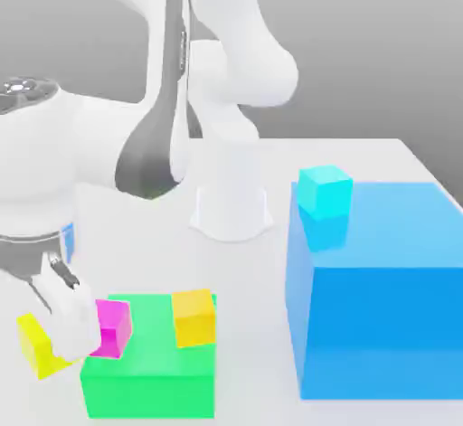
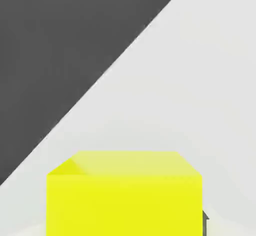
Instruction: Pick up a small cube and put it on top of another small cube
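The small lemon-yellow cube (image 1: 38, 343) is low at the table's front corner on the exterior view's left. My gripper (image 1: 65, 336) comes down on it from above, shut on it, and its white fingers (image 1: 72, 317) cover the cube's right side. In the hand view the same cube (image 2: 125, 195) sits close, with a dark fingertip (image 2: 205, 223) at its side. The orange-yellow cube (image 1: 194, 316) stands on the green block (image 1: 149, 379), to the right of the gripper. A magenta cube (image 1: 115, 326) stands between them, touching the fingers.
A large blue block (image 1: 380, 298) stands on the exterior view's right with a cyan cube (image 1: 324, 192) on its far corner. The arm's white base (image 1: 231, 189) rises behind the green block. The table edge (image 2: 95, 84) runs close to the yellow cube.
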Robot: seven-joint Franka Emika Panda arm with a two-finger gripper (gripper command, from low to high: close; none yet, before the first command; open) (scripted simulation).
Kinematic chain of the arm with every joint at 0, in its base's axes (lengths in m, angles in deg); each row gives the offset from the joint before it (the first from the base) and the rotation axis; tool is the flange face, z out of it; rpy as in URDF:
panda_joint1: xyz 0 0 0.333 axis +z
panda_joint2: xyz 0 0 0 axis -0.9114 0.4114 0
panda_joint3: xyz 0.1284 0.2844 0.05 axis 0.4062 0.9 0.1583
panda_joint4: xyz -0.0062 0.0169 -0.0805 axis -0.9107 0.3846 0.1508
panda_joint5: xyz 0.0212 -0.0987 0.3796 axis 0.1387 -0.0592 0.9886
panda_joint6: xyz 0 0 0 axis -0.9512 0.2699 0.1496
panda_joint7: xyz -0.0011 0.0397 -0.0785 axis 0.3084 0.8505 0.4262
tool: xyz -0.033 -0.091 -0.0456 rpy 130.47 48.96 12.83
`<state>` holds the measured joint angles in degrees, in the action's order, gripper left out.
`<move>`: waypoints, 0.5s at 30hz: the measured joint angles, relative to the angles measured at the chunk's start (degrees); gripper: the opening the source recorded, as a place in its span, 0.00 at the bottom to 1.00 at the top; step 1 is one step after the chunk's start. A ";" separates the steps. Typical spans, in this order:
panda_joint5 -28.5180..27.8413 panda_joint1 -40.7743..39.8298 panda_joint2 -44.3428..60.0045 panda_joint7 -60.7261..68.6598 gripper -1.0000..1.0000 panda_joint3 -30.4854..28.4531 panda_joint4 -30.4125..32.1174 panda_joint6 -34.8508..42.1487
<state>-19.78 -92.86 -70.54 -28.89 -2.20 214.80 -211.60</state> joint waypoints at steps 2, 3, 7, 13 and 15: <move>0.52 1.13 -3.26 -0.96 0.00 1.25 1.63 2.13; 1.37 2.00 -5.10 -2.01 0.00 1.83 2.77 3.05; 6.89 5.53 -12.89 -7.34 0.00 2.90 8.23 5.95; 16.13 8.85 -23.33 -12.95 0.00 4.33 16.15 8.60; 16.05 8.91 -21.16 -13.55 0.00 4.75 17.53 5.10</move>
<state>-3.73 -83.95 -91.70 -42.45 2.55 232.33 -206.50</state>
